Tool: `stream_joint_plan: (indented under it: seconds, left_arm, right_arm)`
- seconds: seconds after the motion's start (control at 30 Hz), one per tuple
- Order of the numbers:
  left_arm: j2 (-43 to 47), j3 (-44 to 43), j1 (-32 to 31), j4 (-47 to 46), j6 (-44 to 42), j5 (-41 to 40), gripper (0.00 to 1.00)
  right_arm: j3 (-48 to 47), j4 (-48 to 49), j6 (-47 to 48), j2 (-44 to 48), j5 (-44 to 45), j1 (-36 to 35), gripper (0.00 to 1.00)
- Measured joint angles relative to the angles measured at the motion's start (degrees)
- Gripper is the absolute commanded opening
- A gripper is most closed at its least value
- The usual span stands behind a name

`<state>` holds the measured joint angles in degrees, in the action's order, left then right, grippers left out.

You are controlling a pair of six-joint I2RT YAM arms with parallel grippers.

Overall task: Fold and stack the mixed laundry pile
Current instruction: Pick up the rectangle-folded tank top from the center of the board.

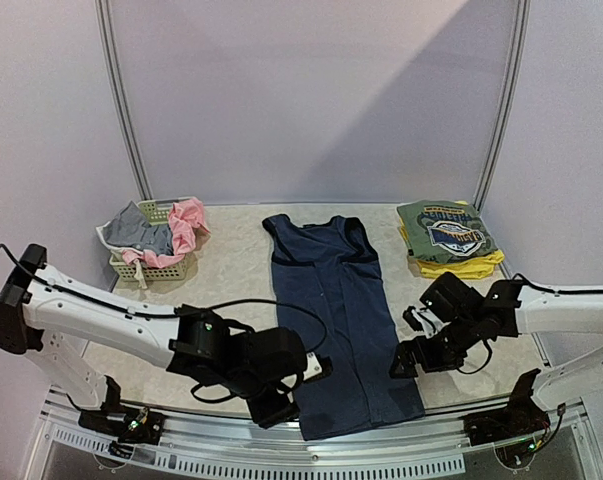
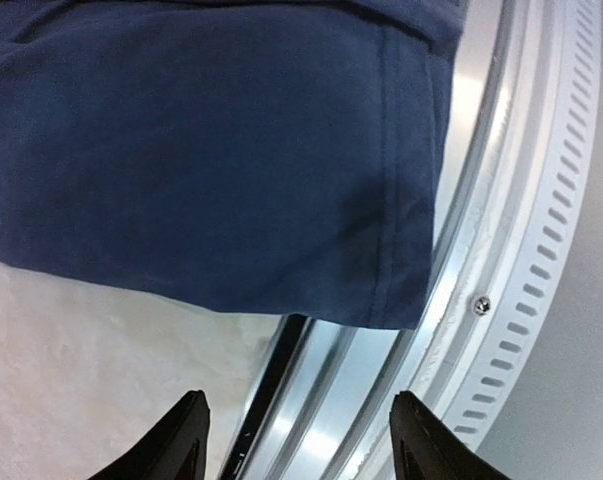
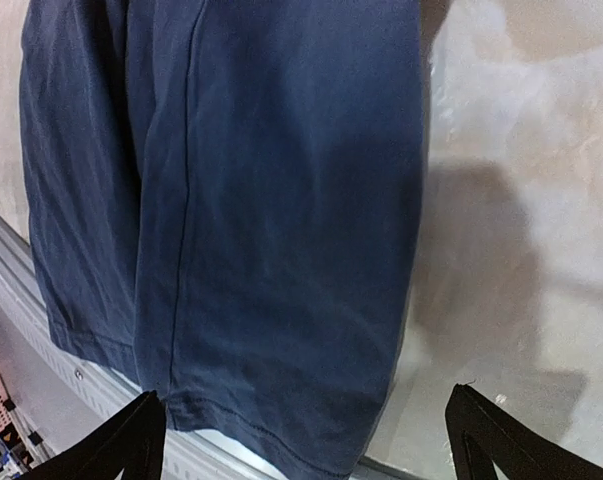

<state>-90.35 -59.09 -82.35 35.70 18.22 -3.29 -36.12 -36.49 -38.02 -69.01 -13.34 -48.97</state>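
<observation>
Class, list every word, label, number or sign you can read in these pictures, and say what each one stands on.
Nothing here can be read.
Green printed tee, folded at the far right: lettering in its badge print, too blurred to read.
Navy dress: no lettering or label shows in any view.

light: bright, diffuse | shadow: diagonal across back wall [image 1: 311,100] | glare: metal rim [image 2: 486,215] | focus: sharp

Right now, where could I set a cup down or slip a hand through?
Bare tabletop lies between the pale-green lattice plastic basket and the long navy sleeveless dress, and between that dress and the folded green-and-yellow cloth stack. The near edge is crowded: the left gripper and right gripper flank the hem.
</observation>
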Motion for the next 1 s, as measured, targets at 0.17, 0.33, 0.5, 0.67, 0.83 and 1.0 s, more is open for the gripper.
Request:
stream_joint_plan:
  seconds: [0.17, 0.33, 0.5, 0.67, 0.83, 1.0]
  left_arm:
    - [-5.2, -0.07, -4.11, -1.88, -0.5, 0.13, 0.58]
    - [-9.18, -0.55, -5.27, -2.97, -0.85, 0.09, 0.56]
    - [-9.66, -0.68, -5.95, -4.33, -0.87, 0.0, 0.55]
    - [-10.08, -1.14, -6.05, -5.16, -0.87, -0.15, 0.54]
    - [-10.19, -1.16, -6.05, -5.99, -0.87, -0.15, 0.54]
    - [-10.47, -1.18, -6.16, -7.34, -0.96, -0.15, 0.53]
  right_arm:
    - [3.34, -0.87, -3.1, 5.16, -2.84, -4.37, 0.99]
    - [5.05, -1.25, -5.11, 7.52, -4.33, -6.16, 0.98]
    - [7.37, -1.79, -5.73, 7.82, -5.46, -6.56, 0.98]
    - [8.2, -1.86, -6.16, 9.16, -6.08, -6.58, 0.98]
    - [9.53, -1.38, -6.73, 10.05, -6.84, -6.62, 0.95]
    - [10.67, -0.7, -7.34, 10.14, -6.95, -6.64, 0.9]
